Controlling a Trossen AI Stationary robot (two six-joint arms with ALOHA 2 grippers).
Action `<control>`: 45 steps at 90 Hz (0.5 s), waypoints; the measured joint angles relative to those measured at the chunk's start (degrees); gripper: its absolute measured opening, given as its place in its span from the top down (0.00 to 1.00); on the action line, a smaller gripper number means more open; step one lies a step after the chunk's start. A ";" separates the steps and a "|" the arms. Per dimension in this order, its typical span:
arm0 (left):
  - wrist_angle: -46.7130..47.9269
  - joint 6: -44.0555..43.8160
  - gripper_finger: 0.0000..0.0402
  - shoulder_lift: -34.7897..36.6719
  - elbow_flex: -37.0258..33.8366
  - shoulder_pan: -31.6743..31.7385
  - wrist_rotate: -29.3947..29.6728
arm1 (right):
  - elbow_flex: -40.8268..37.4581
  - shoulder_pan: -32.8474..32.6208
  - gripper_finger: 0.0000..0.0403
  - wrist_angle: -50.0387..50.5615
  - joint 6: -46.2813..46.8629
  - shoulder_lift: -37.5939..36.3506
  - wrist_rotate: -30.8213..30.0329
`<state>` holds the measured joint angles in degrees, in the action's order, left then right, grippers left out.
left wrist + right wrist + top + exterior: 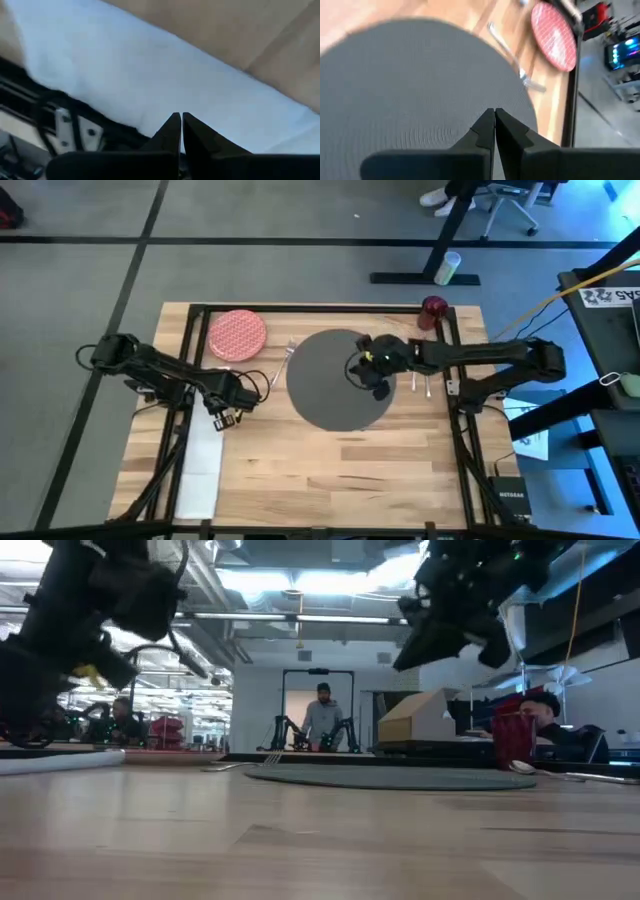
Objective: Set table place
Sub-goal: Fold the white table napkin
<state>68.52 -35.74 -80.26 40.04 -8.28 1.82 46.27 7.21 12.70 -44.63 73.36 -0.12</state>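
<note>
Mat [335, 380] sits centred; my right gripper [494, 111], fingers closed empty, hovers above. Left gripper [181, 116], pinched shut over the napkin [165, 75] at eight o'clock, may crumple it.

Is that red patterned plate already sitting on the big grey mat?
No, the red plate lies on bare table beside the grey mat, near the far left corner.

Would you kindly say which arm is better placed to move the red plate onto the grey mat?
Probably left: the left gripper hovers nearer the red plate; the right gripper is over the grey mat.
</note>
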 joint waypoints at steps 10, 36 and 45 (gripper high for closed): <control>-5.43 -0.75 1.00 -0.01 -2.70 -0.55 -2.45 | 0.01 -2.39 1.00 -0.19 1.46 -0.70 -2.24; -14.87 -3.98 1.00 0.01 -4.80 -0.69 -3.96 | 0.01 -3.86 1.00 0.84 2.51 -0.72 -4.96; -17.42 -4.77 1.00 0.07 -4.71 -0.13 -3.97 | 0.01 -3.86 1.00 0.87 2.48 -0.72 -5.01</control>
<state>51.10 -40.51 -80.19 35.33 -8.41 -2.14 46.28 3.36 13.56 -42.15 72.64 -5.13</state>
